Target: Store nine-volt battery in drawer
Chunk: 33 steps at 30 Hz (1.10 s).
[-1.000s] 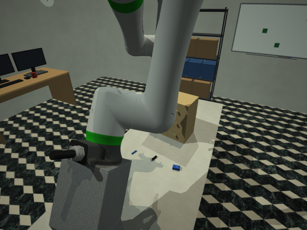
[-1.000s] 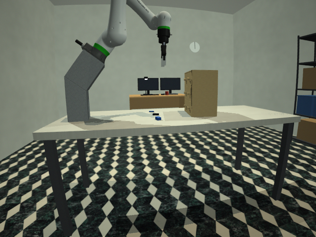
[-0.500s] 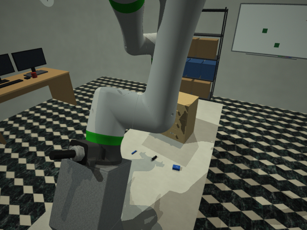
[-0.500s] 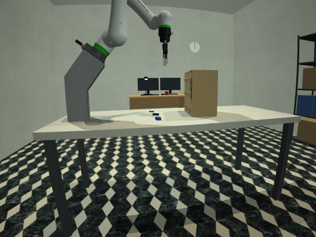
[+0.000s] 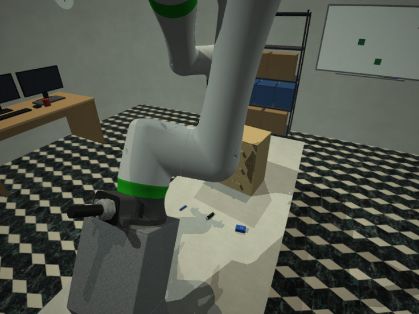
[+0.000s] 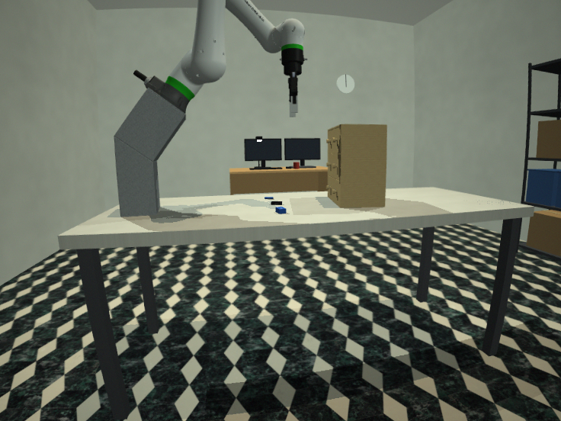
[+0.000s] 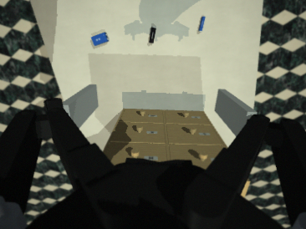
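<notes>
Table (image 5: pixel 209 251) (image 6: pixel 299 229) (image 7: pixel 234 67): carries the chest and three small loose items.
Chest (image 5: pixel 260 166) (image 6: pixel 363 168) (image 7: pixel 165 127): stands upright, six drawers apparently closed; letters too small to read, drawer F unconfirmed.
Fingers (image 6: pixel 293 107): spread fully wide, gripping nothing, high above the table in front of the chest.
Nine-volt battery (image 5: pixel 240 228) (image 6: pixel 280 210) (image 7: pixel 99 38): most likely the blue block, lying flat on the table, apart from the chest.
Weight: probably light to carry, though dense for its size.
Body: likely rigid, hard to crush; smooth casing may slide under a shallow pinch.
Hold: best taken low across its narrower width, at mid-length, pads square to the long sides; a corner grip could twist it.
Black piece (image 5: pixel 209 215) (image 6: pixel 276 203) (image 7: pixel 152 34): lies between block and slim blue cylinder (image 5: pixel 183 207) (image 6: pixel 268 197) (image 7: pixel 201 23); both stay.
</notes>
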Each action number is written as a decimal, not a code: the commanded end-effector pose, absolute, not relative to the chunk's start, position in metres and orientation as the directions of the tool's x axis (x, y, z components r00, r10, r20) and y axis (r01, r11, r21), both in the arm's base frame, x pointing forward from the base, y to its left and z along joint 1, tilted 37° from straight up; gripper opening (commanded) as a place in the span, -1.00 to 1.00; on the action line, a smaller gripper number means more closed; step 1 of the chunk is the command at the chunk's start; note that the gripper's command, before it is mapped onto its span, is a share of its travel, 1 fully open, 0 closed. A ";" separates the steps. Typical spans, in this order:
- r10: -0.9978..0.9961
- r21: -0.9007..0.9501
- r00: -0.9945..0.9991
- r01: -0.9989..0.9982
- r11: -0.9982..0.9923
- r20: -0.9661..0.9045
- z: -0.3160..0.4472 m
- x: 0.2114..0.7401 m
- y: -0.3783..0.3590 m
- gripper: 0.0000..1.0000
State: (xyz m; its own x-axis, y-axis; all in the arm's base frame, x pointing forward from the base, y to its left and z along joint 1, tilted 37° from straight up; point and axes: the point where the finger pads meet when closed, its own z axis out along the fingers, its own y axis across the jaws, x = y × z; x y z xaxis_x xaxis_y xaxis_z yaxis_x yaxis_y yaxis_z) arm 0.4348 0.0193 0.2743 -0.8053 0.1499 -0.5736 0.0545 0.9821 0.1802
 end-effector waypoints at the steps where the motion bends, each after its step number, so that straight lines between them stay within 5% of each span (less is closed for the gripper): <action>1: 0.150 0.180 -0.805 0.054 0.982 -0.574 0.275 0.435 0.019 1.00; 11: 0.024 0.107 -0.808 -0.048 0.993 -0.589 0.277 0.434 0.025 1.00; 18: -0.350 -0.118 -0.736 -0.349 0.929 -0.579 0.286 0.428 0.048 1.00; 33: -0.849 -0.456 -0.358 -0.726 0.515 -0.388 0.321 0.406 0.113 1.00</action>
